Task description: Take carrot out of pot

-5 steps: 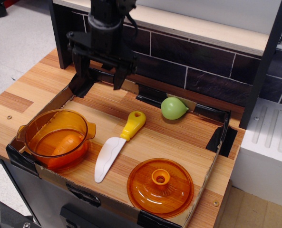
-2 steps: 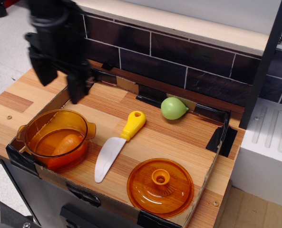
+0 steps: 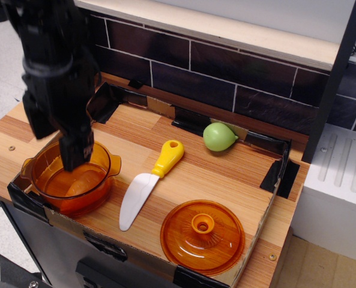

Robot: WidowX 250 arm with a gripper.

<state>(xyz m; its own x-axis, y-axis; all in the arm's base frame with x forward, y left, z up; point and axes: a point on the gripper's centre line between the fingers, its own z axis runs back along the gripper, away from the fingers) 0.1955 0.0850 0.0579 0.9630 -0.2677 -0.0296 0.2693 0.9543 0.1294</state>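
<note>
The transparent orange pot (image 3: 99, 191) stands at the front left of the tray. The orange carrot (image 3: 84, 182) lies inside it on the bottom. My black gripper (image 3: 54, 147) hangs directly over the pot with its fingers spread apart; one finger (image 3: 75, 153) reaches down to about the pot's rim, above the carrot. The other finger (image 3: 36, 123) is over the pot's left edge. The gripper holds nothing and hides the far part of the pot.
A toy knife (image 3: 149, 183) with a yellow handle lies right of the pot. The flat orange lid (image 3: 202, 237) sits at the front right. A light-green pear-shaped toy (image 3: 218, 137) is at the back. The tray's cardboard wall (image 3: 277, 174) rims the area.
My gripper has moved from the tray's back left forward, ending over the pot. The carrot, knife, lid and green toy have not moved.
</note>
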